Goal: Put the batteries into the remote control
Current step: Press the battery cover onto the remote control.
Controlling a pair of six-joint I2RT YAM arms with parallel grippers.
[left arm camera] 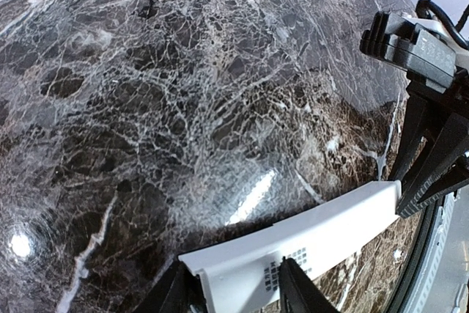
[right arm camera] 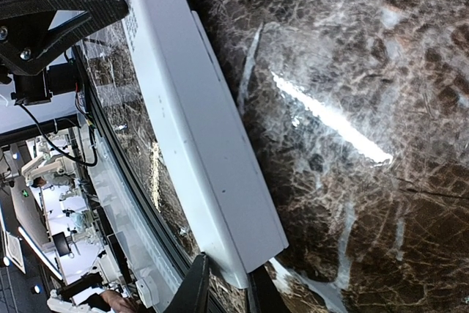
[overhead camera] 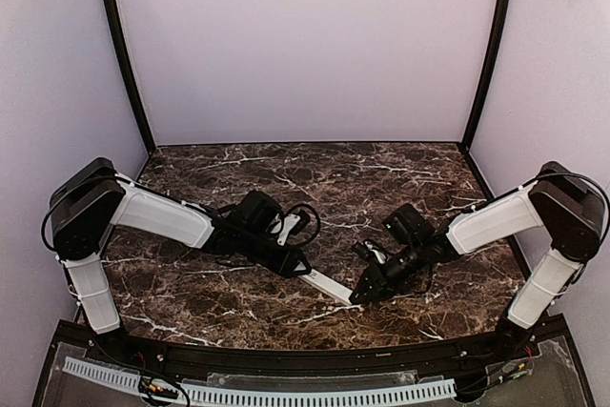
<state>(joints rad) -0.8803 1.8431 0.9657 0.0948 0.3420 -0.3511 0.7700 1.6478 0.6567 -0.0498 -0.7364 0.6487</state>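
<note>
left claw [overhead camera: 297, 264]: clamped on remote control [overhead camera: 329, 285], at bar's end nearest it.
remote control: white bar spanning between both claws, low over marble bench [overhead camera: 400, 178].
right claw [overhead camera: 360, 296]: pinching bar's opposite end corner.

A dark brown marble tabletop [overhead camera: 400, 178] veined in white sits inside pale lilac walls [overhead camera: 305, 45], with 2 black posts [overhead camera: 124, 54] rising from its far corners. Along its near edge runs a black rail [overhead camera: 315, 357], and just outside that lies a white slotted strip [overhead camera: 315, 395]. A streak of lamp glare [left arm camera: 253, 196] shines on the polished stone.
</note>
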